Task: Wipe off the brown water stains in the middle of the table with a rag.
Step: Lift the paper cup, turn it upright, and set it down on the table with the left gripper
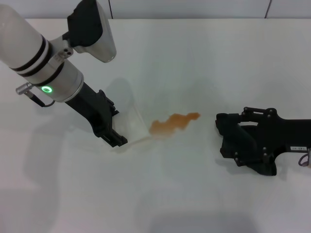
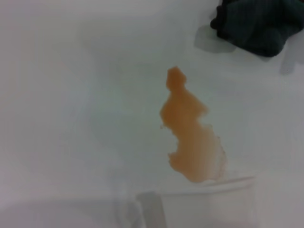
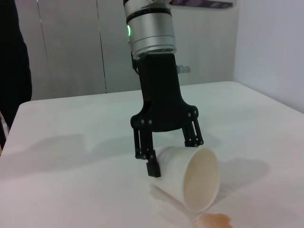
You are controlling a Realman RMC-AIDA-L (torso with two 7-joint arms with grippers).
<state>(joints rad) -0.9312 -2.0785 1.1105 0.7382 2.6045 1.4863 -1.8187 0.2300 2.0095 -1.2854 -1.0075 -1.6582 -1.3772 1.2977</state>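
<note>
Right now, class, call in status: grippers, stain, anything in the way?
Left gripper open around tipped cup. Right gripper beside stain, rag there. Cup rim at stain's edge.

No words, brands or numbers can be read. A small white label (image 1: 298, 148) sits on the right arm in the head view, perhaps printed, but its marks are too small to make out.
</note>
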